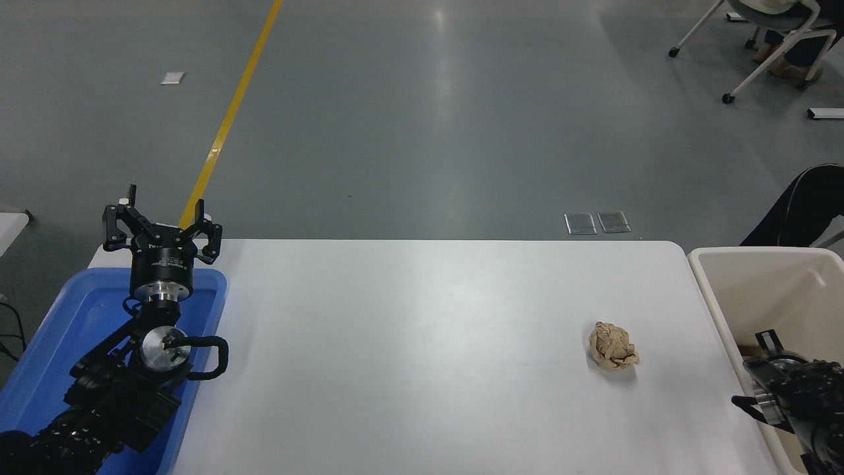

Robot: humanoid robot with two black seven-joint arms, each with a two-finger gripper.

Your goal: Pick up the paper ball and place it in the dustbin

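Paper ball [613, 346] loose near tabletop [409, 343] right edge, beside dustbin [715, 310], short carry. Left pincer [160, 221] spread, parked over blue tray [59, 323]. Right pincer's state: cannot tell.

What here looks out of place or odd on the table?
Only the paper ball: it lies loose on the table, left of the dustbin, not in it. Nothing looks spilled or broken.

You see a wrinkled tan-brown crumpled paper ball [612, 346] on the plain white worktop [422, 356]. The cream plastic rectangular dustbin [765, 290] has a pale beige inside. The shallow plastic tray [59, 330] is bright blue. Your left hand [161, 221] is black above a silver metal wrist ring; the grey floor [422, 119] carries a yellow stripe [227, 122].
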